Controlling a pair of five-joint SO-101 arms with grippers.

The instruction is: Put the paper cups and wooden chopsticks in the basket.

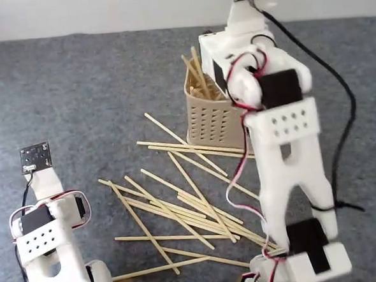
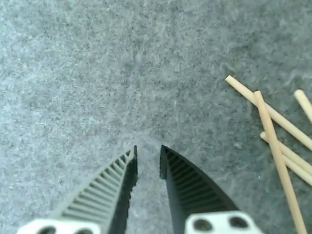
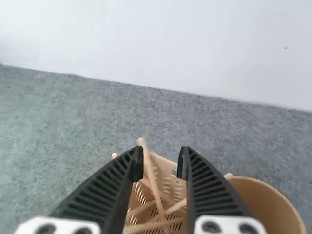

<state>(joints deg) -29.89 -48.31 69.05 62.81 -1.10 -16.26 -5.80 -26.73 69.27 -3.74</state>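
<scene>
Many wooden chopsticks (image 1: 179, 208) lie scattered on the grey carpet in front of the tan perforated basket (image 1: 213, 121). Several more chopsticks (image 1: 198, 76) stand inside it. My right gripper (image 3: 162, 150) hangs open just above the basket (image 3: 161, 192), and one chopstick (image 3: 150, 175) leans up in the basket below the gap between its fingers. A tan paper cup (image 3: 265, 204) rim shows beside it. My left gripper (image 2: 148, 148) is low over bare carpet, slightly open and empty, with a few chopstick (image 2: 273, 141) ends off to its side.
The right arm (image 1: 283, 129) stretches from the front edge over the chopstick pile to the basket and hides the basket's right side. The left arm (image 1: 47, 242) sits at the front left. A pale wall (image 3: 156, 39) rises behind the carpet.
</scene>
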